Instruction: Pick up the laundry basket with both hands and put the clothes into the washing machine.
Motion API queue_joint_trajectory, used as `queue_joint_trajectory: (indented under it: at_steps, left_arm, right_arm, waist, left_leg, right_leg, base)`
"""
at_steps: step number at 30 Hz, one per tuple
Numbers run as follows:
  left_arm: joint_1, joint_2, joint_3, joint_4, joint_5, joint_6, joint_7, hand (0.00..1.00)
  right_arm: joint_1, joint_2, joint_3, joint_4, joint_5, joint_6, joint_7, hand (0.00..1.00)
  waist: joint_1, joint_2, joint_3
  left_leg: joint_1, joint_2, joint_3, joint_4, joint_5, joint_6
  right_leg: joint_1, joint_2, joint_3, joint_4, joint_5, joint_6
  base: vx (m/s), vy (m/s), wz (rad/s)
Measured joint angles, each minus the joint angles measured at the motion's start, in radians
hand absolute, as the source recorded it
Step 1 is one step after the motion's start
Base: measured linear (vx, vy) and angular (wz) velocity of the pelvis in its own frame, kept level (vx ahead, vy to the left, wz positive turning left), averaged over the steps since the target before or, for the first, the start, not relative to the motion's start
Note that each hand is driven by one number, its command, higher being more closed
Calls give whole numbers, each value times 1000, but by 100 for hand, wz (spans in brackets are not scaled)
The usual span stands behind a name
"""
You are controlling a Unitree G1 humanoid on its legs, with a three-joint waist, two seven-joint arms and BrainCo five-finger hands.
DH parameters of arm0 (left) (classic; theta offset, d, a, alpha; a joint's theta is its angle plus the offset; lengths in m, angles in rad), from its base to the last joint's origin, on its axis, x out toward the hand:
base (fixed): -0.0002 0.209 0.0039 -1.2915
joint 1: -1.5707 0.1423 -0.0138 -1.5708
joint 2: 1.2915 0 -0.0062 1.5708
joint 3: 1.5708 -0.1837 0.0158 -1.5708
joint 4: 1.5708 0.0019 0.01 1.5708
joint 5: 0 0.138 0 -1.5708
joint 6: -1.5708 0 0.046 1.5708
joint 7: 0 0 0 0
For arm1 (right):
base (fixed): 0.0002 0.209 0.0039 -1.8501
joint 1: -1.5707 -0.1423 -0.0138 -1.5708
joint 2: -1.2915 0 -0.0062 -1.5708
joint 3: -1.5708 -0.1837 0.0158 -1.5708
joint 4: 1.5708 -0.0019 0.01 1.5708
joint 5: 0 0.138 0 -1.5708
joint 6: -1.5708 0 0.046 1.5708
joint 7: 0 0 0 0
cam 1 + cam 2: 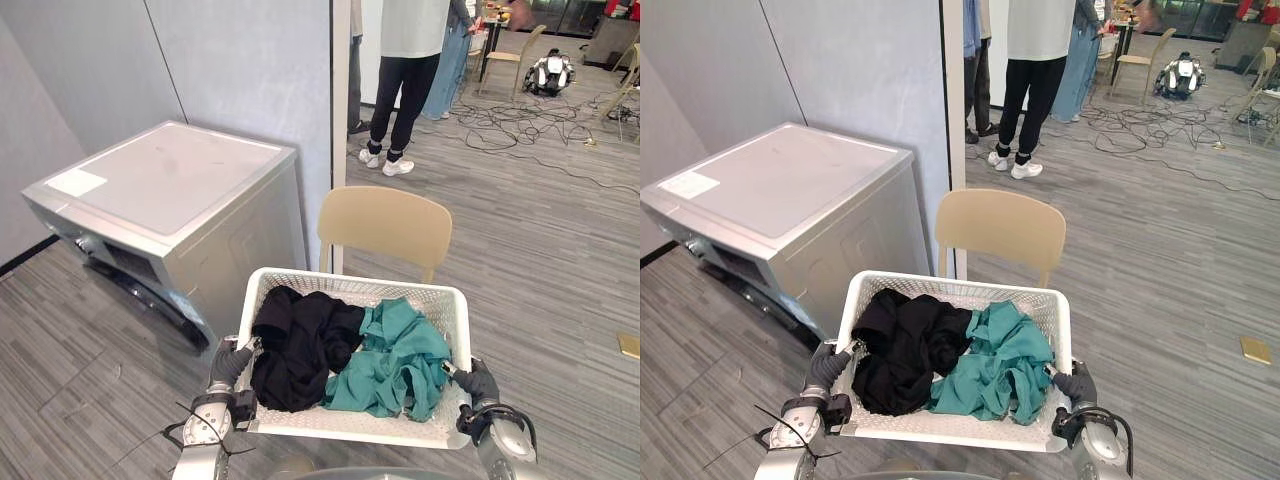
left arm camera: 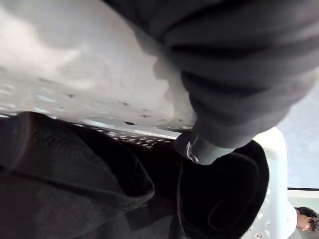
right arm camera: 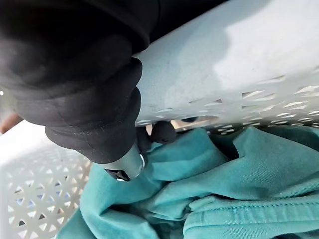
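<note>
White perforated plastic laundry basket (image 1: pixel 352 284) appears lifted; left hand (image 1: pixel 232 362) and right hand (image 1: pixel 478 382) have fingers clamped over its side rims. Black garment (image 1: pixel 300 345) and teal garment (image 1: pixel 395 362) lie inside. Silver-grey washing machine (image 1: pixel 170 190) stands ahead-left; loading remains undone.

Silver-grey arms (image 1: pixel 203 445), dark ribbed covers (image 2: pixel 239 74) on left hand (image 1: pixel 232 362) and right hand (image 1: pixel 478 383) (thumbs (image 3: pixel 127 167) silver)
</note>
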Motion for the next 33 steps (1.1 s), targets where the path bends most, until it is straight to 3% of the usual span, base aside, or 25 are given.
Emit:
queue_joint_trajectory:
  at_steps: [3,4,5,6,7,8,10,11,13,16,18,19,22,25,33]
  left_arm:
    - [-4,-5,9,0,0,-3,0,100]
    - [-6,-5,8,0,0,-7,0,100]
    - [-6,-6,7,0,0,-9,0,100]
    - [-7,-7,3,3,0,-9,0,100]
    - [-9,-4,3,3,0,-8,0,100]
    - [-10,19,1,3,0,-8,-1,100]
    - [-20,45,-7,3,-1,-10,0,100]
    - [-23,54,-10,7,-3,-10,3,100]
    - [-63,68,-25,50,-9,-12,9,100]
    - [-270,98,-86,211,-12,-12,50,100]
    - [-471,103,-129,324,-30,-14,82,100]
    - [-514,105,-137,350,-37,-14,93,100]
    - [-721,144,-178,507,-86,-15,141,100]
    - [-848,158,-228,598,-98,-14,178,100]
    - [-1054,160,-205,826,-97,-13,228,100]
  right_arm:
    - [-11,-1,-1,1,0,2,-1,100]
    - [-13,-2,-4,1,0,2,-1,100]
    - [-15,-4,-7,-1,0,1,-1,100]
    - [-14,-2,-8,6,-1,2,-3,100]
    - [-12,1,-12,7,-1,3,-4,100]
    - [-8,15,-10,7,-1,3,-3,100]
    - [-14,36,-10,8,-5,3,-3,100]
    - [-30,37,-8,23,-13,3,-3,100]
    - [-67,27,-13,65,-22,3,-11,100]
    - [-211,-14,-25,167,-60,3,-51,100]
    - [-353,-69,-53,230,-63,2,-85,100]
    - [-387,-83,-54,246,-65,3,-92,100]
    - [-535,-109,-62,324,-71,4,-129,100]
    - [-640,-130,-77,424,-70,4,-160,100]
    - [-898,-170,-64,676,-72,4,-167,100]
  waist:
    - [17,-7,2]
    - [15,-4,0]
    - [16,6,-6]
    - [8,40,-15]
    - [5,39,-17]
    - [-14,4,-23]
    - [-6,-45,-20]
    - [-1,-70,-19]
    - [2,-83,-11]
    - [2,-73,52]
    - [-6,-34,154]
    - [-12,-29,178]
    - [-20,-51,287]
    - [-17,-69,326]
    - [-14,-61,355]
  left_leg:
    - [-3,45,-3,-312,-9,17]
    - [0,49,-36,-454,25,18]
    - [1,52,-61,-546,150,25]
    - [7,74,-56,-599,213,-21]
    - [16,73,-54,-610,202,-28]
    - [56,50,-38,-678,189,-30]
    - [73,14,13,-750,213,-10]
    - [75,-1,41,-763,218,-2]
    - [72,-18,66,-773,223,6]
    - [-13,-32,84,-753,238,27]
    - [-119,-32,70,-722,260,36]
    - [-139,-32,67,-722,267,34]
    - [-187,-31,58,-740,316,38]
    - [-221,-30,57,-768,350,35]
    - [-291,-27,58,-803,387,32]
  right_leg:
    - [17,-28,35,-8,0,1]
    - [19,-36,51,-7,-6,13]
    - [19,-37,75,-5,-23,62]
    - [31,-21,99,-5,-42,100]
    - [33,-23,103,-4,-44,104]
    - [22,-51,107,-3,-46,118]
    - [-14,-85,149,-5,-38,139]
    - [-28,-104,179,-17,-27,156]
    - [-43,-124,207,-31,-13,177]
    - [-125,-136,237,-35,25,201]
    - [-211,-132,237,-34,61,213]
    - [-230,-131,237,-34,70,213]
    - [-303,-124,242,-5,87,213]
    - [-360,-121,243,12,96,206]
    - [-467,-117,246,52,96,206]
  base:
    - [232,132,-49]
    - [181,244,-46]
    - [212,328,-58]
    - [172,297,-40]
    - [162,291,-16]
    - [122,215,1]
    - [89,203,-39]
    - [36,173,-60]
    - [-22,156,-39]
    - [-172,112,-22]
    - [-275,70,-1]
    - [-298,50,-3]
    - [-175,7,-4]
    - [-81,-35,-4]
    - [-14,-19,-4]
